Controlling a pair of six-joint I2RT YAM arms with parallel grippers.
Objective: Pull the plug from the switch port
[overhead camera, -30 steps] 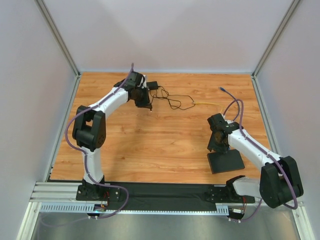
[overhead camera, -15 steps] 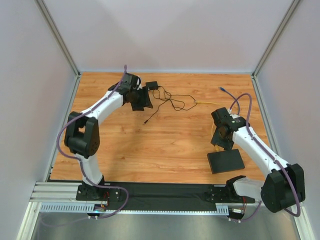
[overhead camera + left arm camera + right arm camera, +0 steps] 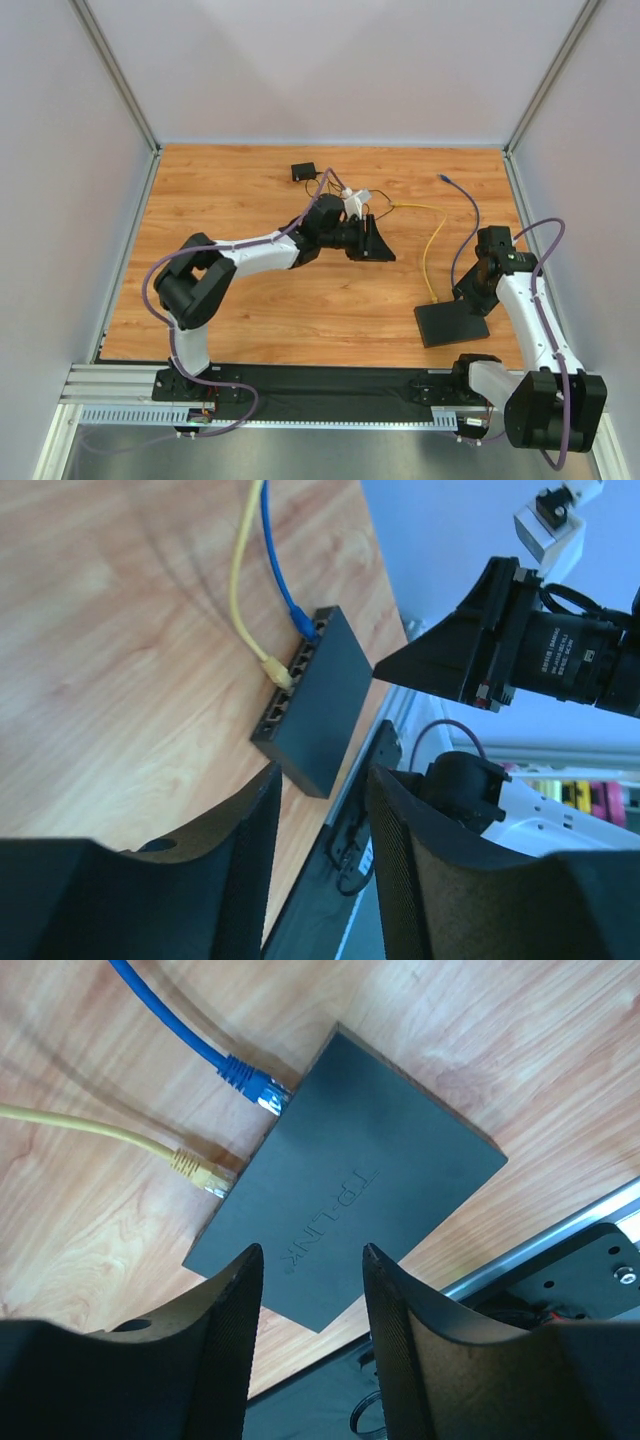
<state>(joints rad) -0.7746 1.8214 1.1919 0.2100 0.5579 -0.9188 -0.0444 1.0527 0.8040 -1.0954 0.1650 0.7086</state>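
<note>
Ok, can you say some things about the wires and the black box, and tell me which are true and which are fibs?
1. A blue cable and a yellow cable both go into the black box. True.
2. The yellow plug is lying loose, away from the box. False: it sits in its port on the box's edge.
3. The right gripper is squeezing the blue cable. False: it is open and empty, above the box.
4. The black box lies flat on the wooden table. True.
5. The left gripper is open and holds nothing. True.
</note>
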